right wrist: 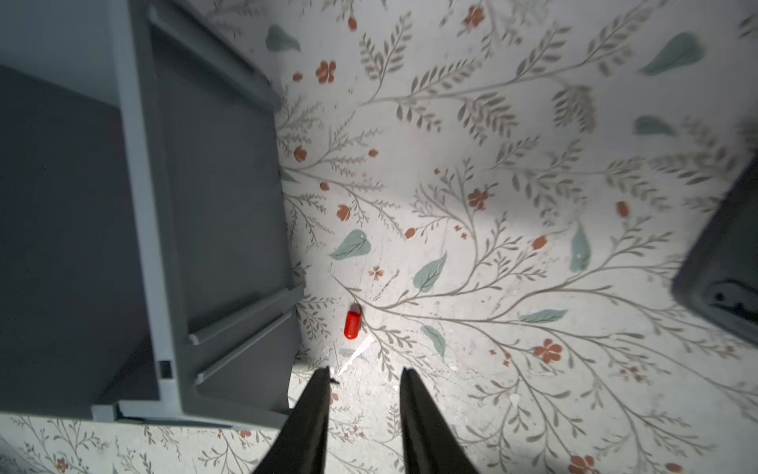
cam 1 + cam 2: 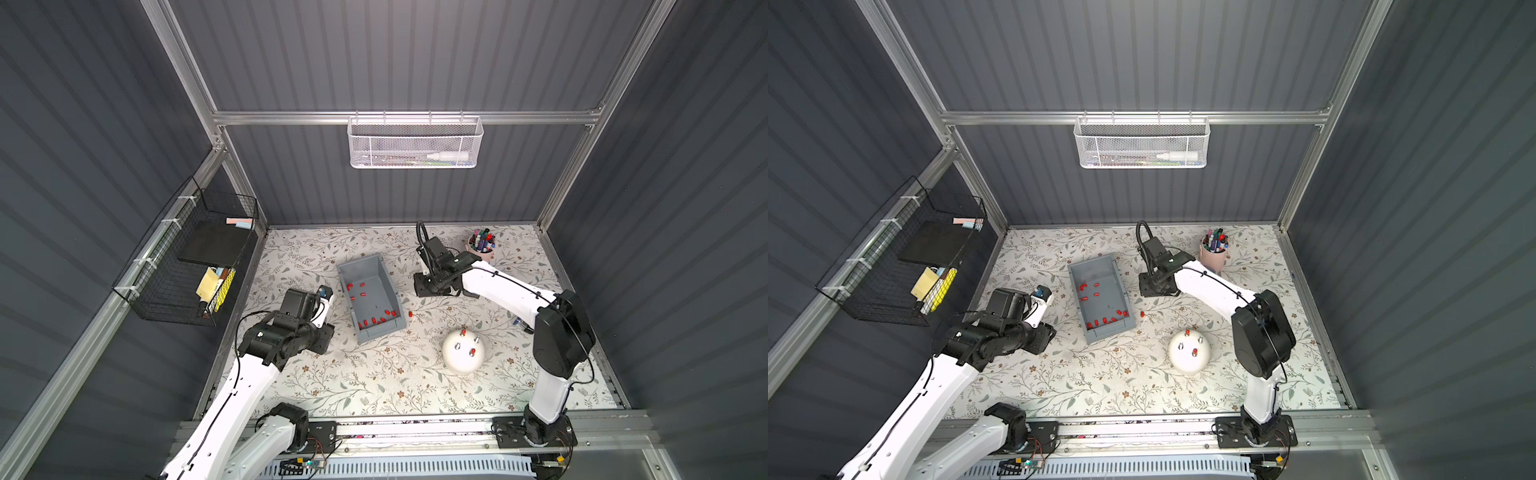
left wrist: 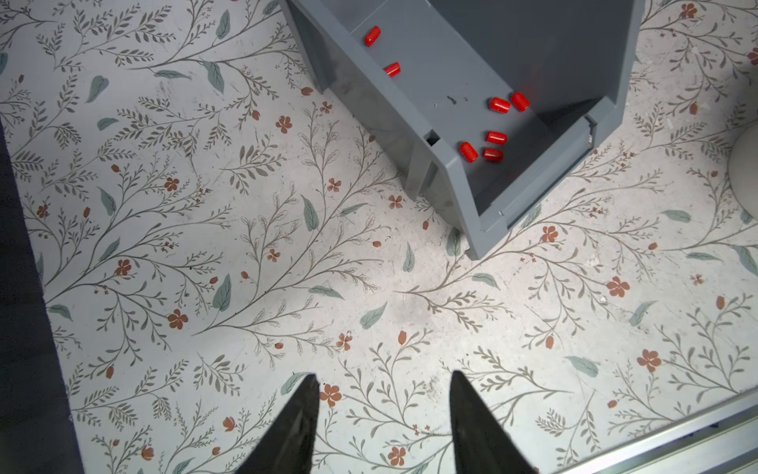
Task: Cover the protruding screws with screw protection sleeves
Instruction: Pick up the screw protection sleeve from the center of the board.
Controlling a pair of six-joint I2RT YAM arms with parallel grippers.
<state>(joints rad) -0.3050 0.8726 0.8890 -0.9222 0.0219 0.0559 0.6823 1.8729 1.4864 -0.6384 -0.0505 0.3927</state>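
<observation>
The left hand [image 3: 383, 383] hangs released, empty, near the bin [image 3: 451, 184]. The right hand [image 1: 365, 375], also released, hovers by a sleeve [image 1: 352, 324] on the desk [image 1: 533, 123].

The left arm [image 2: 245, 390] and right arm [image 2: 505, 289] share smooth white links joined by bulky black joint housings [image 2: 561, 332], with thin black cables [image 2: 517, 283] clipped along them. Black base plates [image 2: 503, 432] sit bolted on the aluminium rail [image 2: 415, 430]; the fingers [image 3: 295, 427] are black, tapering wedges.

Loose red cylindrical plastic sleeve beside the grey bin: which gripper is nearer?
Right. The right gripper sits just short of the red sleeve; the left gripper is left of the grey plastic bin, across from the sleeve.
</observation>
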